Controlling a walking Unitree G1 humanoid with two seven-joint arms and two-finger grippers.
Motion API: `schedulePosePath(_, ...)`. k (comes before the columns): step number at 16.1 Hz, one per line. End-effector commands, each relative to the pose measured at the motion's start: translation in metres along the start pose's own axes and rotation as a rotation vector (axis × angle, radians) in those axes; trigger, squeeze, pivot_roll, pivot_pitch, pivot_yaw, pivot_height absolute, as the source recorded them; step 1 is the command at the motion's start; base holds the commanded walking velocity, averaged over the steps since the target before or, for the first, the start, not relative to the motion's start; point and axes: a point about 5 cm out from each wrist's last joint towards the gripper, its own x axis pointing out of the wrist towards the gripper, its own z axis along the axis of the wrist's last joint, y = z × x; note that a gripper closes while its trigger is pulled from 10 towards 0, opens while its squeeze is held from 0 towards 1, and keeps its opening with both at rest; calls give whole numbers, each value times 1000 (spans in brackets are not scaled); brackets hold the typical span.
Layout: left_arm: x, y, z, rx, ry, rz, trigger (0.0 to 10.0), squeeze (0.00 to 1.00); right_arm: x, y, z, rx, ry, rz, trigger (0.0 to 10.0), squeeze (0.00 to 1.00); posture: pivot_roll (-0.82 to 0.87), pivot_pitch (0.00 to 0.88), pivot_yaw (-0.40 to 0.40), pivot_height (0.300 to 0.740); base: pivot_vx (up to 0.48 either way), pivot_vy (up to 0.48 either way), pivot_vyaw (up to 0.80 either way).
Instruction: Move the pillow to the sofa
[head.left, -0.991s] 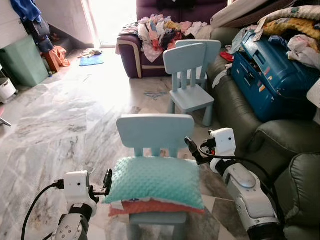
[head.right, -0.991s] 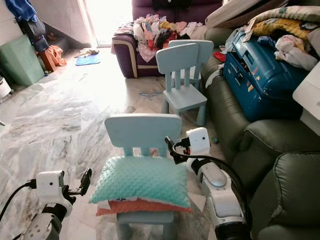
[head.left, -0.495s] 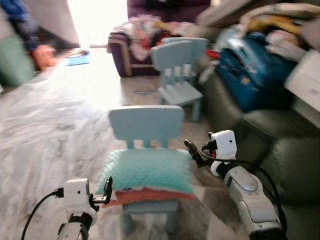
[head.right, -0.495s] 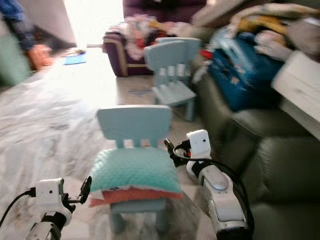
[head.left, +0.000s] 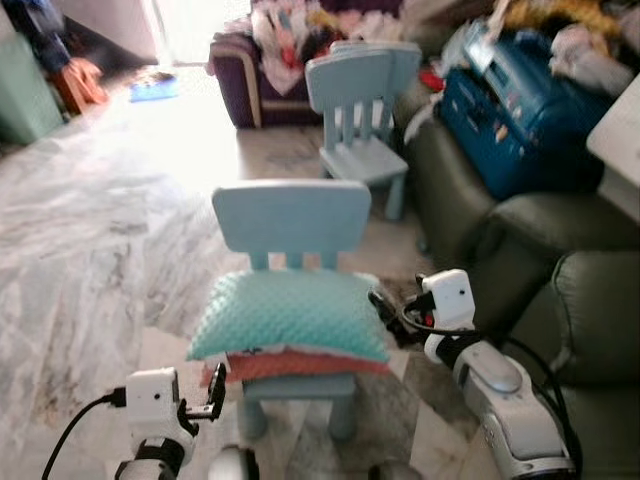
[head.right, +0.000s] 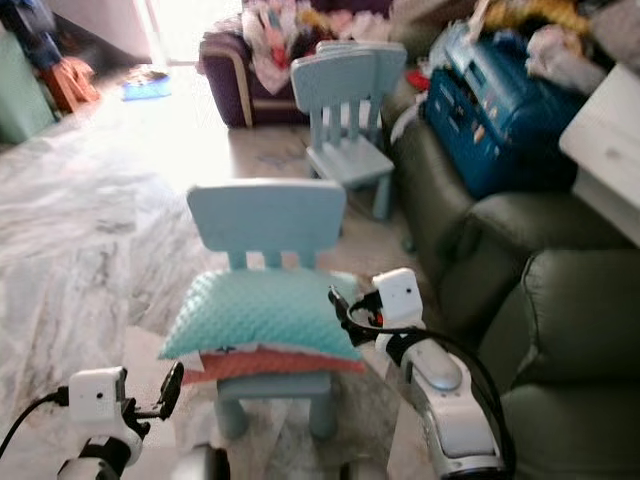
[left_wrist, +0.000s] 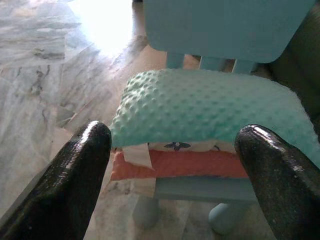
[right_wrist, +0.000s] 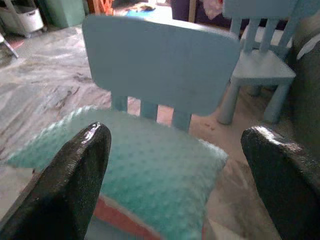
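On the nearest of three pale-blue child chairs (head.left: 290, 215) lies one mint dotted pillow (head.left: 288, 315), seemingly atop an orange cushion (head.left: 300, 365); left gripper (head.left: 215, 388) and right gripper (head.left: 385, 305) flank it, fingers spread.

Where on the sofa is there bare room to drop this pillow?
The near green sofa cushions, beside the right gripper, are bare. Farther along, the blue suitcase and heaped clothes crowd the seat. The pillow sits on the near chair.
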Motion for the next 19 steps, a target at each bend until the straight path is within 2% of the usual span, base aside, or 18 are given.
schedulePosePath(1,-3,2,-1,7,9,14,10000,0,-1,2,3,-6,-8,12,10000,0,-127,100,14,646,0,0,0)
schedulePosePath(5,-4,2,0,9,15,18,10000,0,-2,2,3,-7,-1,17,10000,0,-125,104,15,611,0,0,0)
schedulePosePath(9,-5,2,-1,8,21,25,10000,0,-2,4,3,-9,4,23,10000,0,-124,111,15,606,0,0,0)
schedulePosePath(13,-5,2,-1,7,24,30,10000,0,-2,3,3,-11,5,24,10000,0,-125,114,14,561,0,0,0)
schedulePosePath(14,-5,2,0,7,24,32,10000,0,-1,3,4,-12,3,24,10000,0,-125,115,14,561,0,0,0)
schedulePosePath(16,-4,6,2,24,9,69,10000,0,1,3,5,-9,-3,28,10000,0,-124,112,13,561,0,0,0)
schedulePosePath(19,-2,26,10,67,-31,216,10000,0,6,2,9,-16,-15,30,10000,0,-122,108,12,561,0,0,0)
